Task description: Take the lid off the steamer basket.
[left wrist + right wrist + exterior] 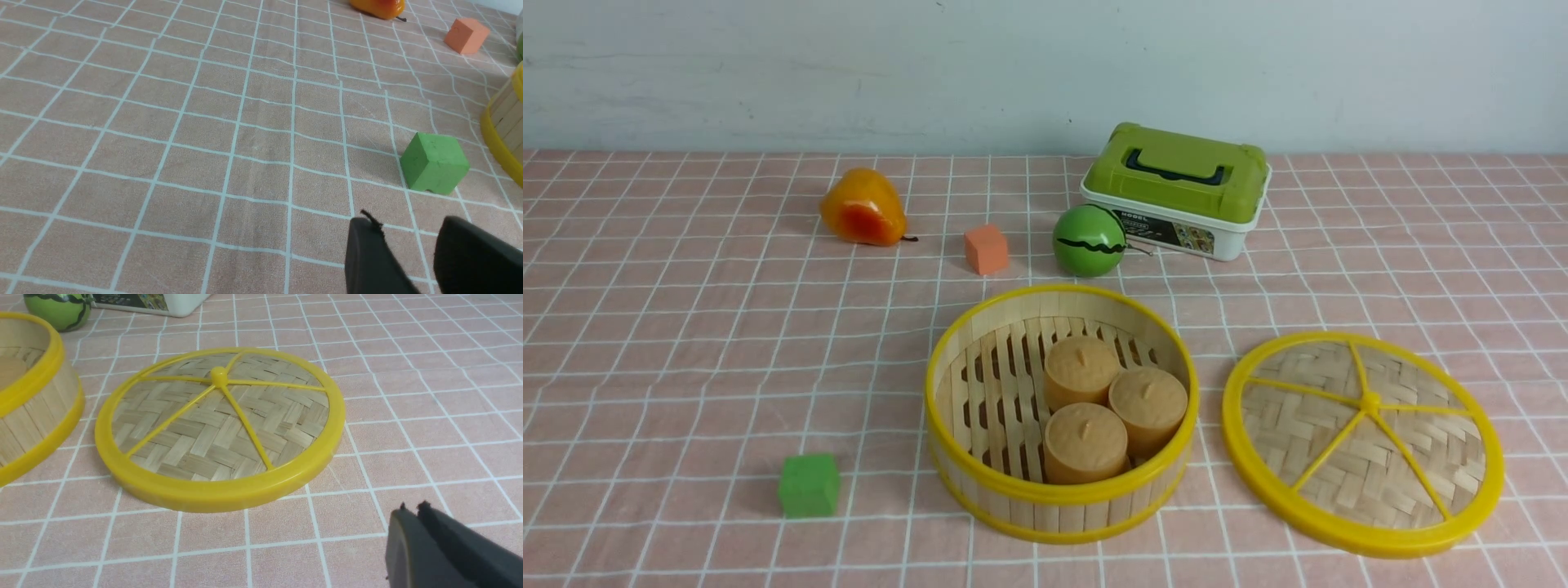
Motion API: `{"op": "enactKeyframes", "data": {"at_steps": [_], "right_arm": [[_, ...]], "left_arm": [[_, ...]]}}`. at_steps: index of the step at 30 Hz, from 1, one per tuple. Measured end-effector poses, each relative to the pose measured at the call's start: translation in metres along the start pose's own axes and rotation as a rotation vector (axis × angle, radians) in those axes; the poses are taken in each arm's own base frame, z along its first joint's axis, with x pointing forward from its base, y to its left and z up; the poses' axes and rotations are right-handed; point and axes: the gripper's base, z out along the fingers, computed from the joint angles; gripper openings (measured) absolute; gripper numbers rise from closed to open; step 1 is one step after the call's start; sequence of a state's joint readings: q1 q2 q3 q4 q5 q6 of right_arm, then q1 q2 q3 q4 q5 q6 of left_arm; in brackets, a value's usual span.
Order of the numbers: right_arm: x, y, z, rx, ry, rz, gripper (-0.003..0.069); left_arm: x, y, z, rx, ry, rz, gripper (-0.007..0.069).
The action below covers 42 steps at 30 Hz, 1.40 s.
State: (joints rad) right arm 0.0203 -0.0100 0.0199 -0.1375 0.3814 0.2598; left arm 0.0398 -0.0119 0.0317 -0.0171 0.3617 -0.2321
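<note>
— Where is the flat round lid of woven bamboo with a yellow rim (1368, 433) now?
— It is laid flat on the pink checked counter (727, 327), beside the round bamboo steamer basket with yellow rims (1062, 490).
— How is the step best handled?
— The lid is already off, so nothing need be gripped; both arms are best kept clear.
— And the fingers?
— The right fingers (413, 507) are closed and empty; the left fingers (408, 222) are parted, with nothing held.
</note>
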Motion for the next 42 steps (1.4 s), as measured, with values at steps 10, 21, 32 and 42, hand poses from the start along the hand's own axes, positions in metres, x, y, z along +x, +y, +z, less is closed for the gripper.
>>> {"op": "enactKeyframes", "data": {"at_steps": [10, 21, 32, 42], "right_arm": [[-0.0002, 0.0000, -0.0001, 0.000, 0.000, 0.000, 0.0014], [-0.0002, 0.0000, -0.0001, 0.000, 0.000, 0.000, 0.0029], [-0.0002, 0.0000, -0.0001, 0.000, 0.000, 0.000, 0.0045], [-0.0001, 0.0000, -0.0001, 0.000, 0.000, 0.001, 0.0050]], "left_arm": [[0.0000, 0.0000, 0.0000, 0.000, 0.000, 0.000, 0.0239], [0.0000, 0.0000, 0.0000, 0.000, 0.000, 0.000, 0.0239], [0.0000, 0.0000, 0.0000, 0.000, 0.000, 0.000, 0.0239], [0.0000, 0.0000, 0.0000, 0.000, 0.000, 0.000, 0.0239]]}}
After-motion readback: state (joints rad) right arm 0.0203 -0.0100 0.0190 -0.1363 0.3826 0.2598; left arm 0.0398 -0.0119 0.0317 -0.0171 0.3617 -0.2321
